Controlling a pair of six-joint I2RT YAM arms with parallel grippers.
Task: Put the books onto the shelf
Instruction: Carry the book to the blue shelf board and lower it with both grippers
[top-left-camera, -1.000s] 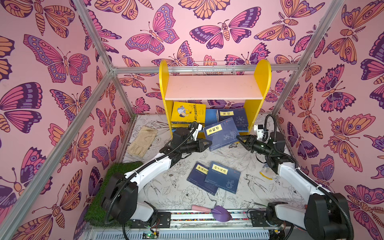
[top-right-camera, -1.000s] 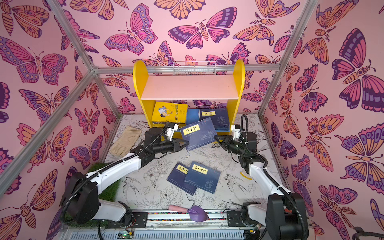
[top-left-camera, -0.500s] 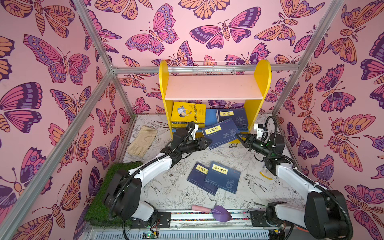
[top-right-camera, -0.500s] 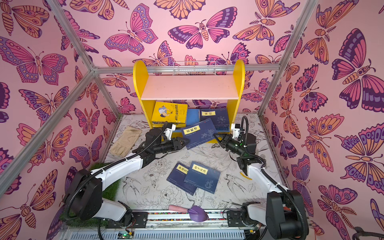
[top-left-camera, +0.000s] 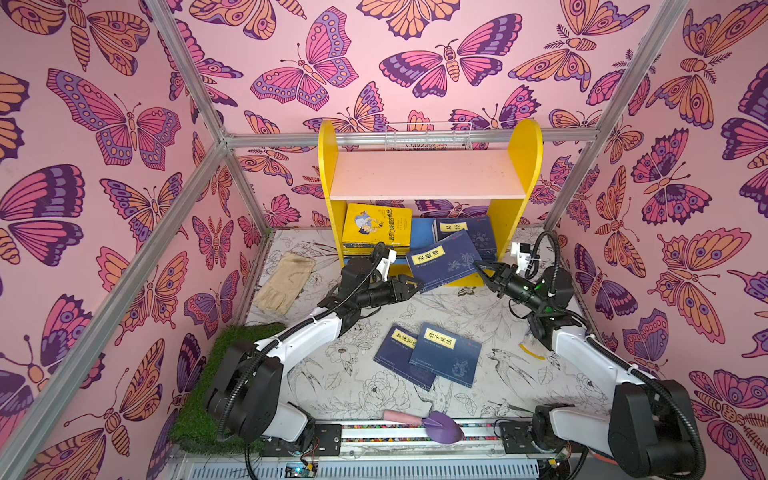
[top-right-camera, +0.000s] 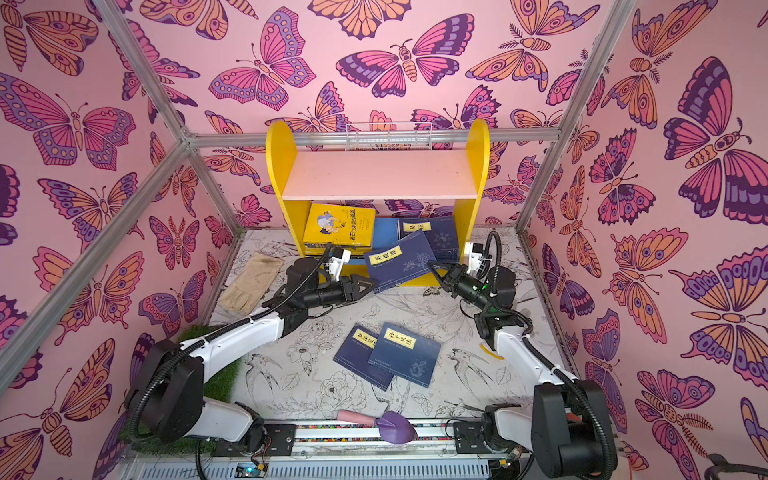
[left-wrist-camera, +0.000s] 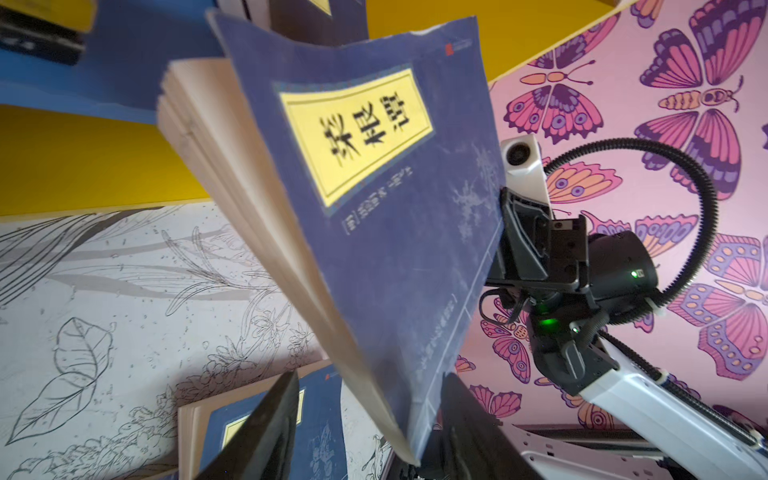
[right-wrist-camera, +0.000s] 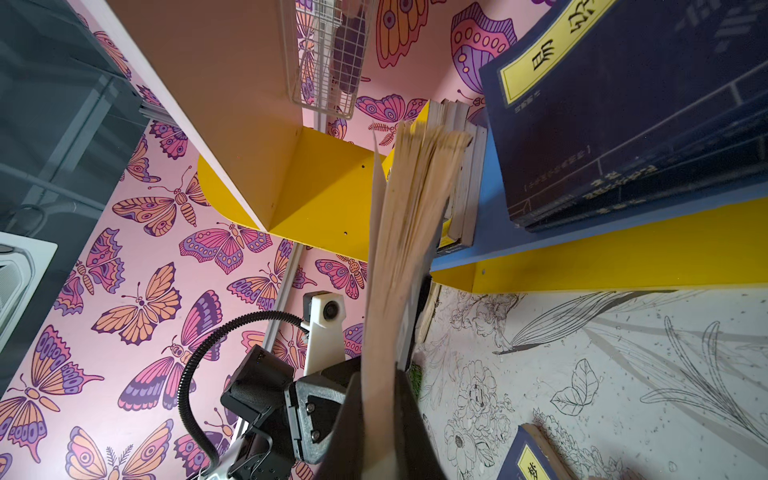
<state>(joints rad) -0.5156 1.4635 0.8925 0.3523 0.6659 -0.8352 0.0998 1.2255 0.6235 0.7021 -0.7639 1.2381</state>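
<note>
A navy book with a yellow title label (top-left-camera: 444, 259) (top-right-camera: 399, 259) hangs tilted at the front of the shelf (top-left-camera: 428, 174) (top-right-camera: 380, 174), its far edge over the blue lower board (top-left-camera: 422, 232). My right gripper (top-left-camera: 482, 270) (right-wrist-camera: 382, 415) is shut on that book's (right-wrist-camera: 407, 208) right edge. My left gripper (top-left-camera: 411, 286) (left-wrist-camera: 374, 449) is open, with the book's (left-wrist-camera: 395, 208) near corner between its spread fingers (left-wrist-camera: 257, 432). On the lower board lie a yellow book (top-left-camera: 376, 224) on a stack and navy books (top-left-camera: 469, 230). Two more navy books (top-left-camera: 446, 353) (top-right-camera: 359, 349) overlap on the floor.
A beige glove (top-left-camera: 284, 282) lies at the left of the floor, and a grass mat (top-left-camera: 199, 399) sits by the left arm's base. A purple trowel (top-left-camera: 440, 426) rests on the front rail. A yellow strip (top-left-camera: 530, 351) lies by the right arm. A white wire basket (top-left-camera: 428, 137) hangs behind the shelf.
My left gripper, shut on the navy book a second ago, has opened. My right gripper has closed on the book's right edge, and the book has moved closer to the lower board.
</note>
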